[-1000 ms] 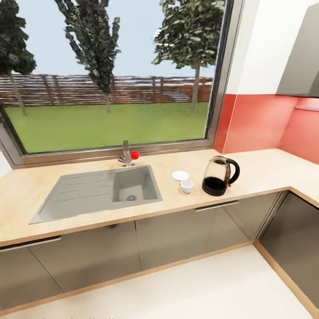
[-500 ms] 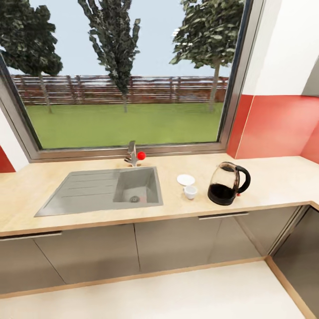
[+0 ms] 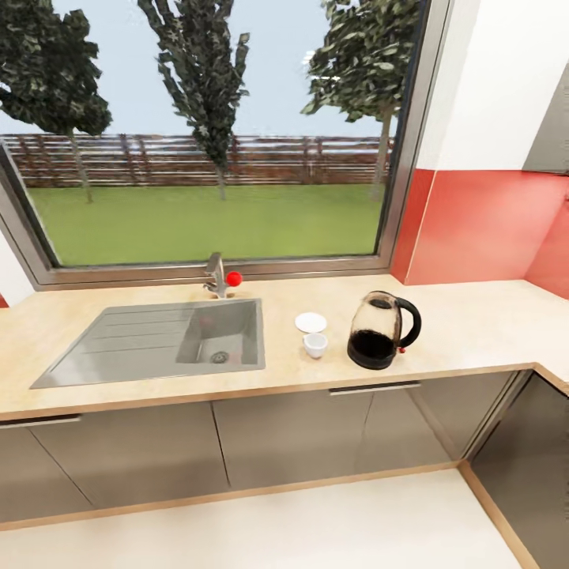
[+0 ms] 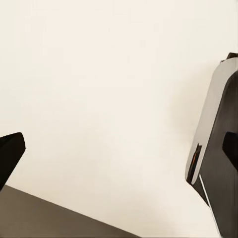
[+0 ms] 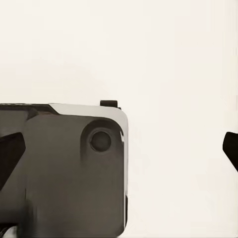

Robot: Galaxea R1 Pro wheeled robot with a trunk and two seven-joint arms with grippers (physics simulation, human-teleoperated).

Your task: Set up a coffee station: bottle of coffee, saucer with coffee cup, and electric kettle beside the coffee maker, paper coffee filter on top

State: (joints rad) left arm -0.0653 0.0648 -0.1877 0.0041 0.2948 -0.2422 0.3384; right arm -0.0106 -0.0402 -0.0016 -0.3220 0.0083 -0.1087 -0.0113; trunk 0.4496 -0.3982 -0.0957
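Note:
The electric kettle [image 3: 383, 330], clear glass with a black base and handle and dark liquid inside, stands upright on the beige countertop [image 3: 474, 324], right of the sink. A small white coffee cup [image 3: 315, 344] sits just left of it, close to the white saucer [image 3: 310, 322] but not on it. In the left wrist view my left gripper [image 4: 119, 151] is open over pale floor, with its dark fingertips [image 4: 10, 154] at the picture's edges. My right gripper [image 5: 119, 148] is open too, with nothing between its fingers.
A grey sink [image 3: 158, 344] with a faucet [image 3: 215, 275] and red knob lies under a big window. Grey cabinets run below the counter, which turns a corner at the right [image 3: 545, 371]. A grey part of my own base [image 5: 64, 168] shows below the right gripper.
The whole head view has swung and shifted, so counter, sink and kettle sit further left in the picture than half a second ago. The things on the counter have not moved.

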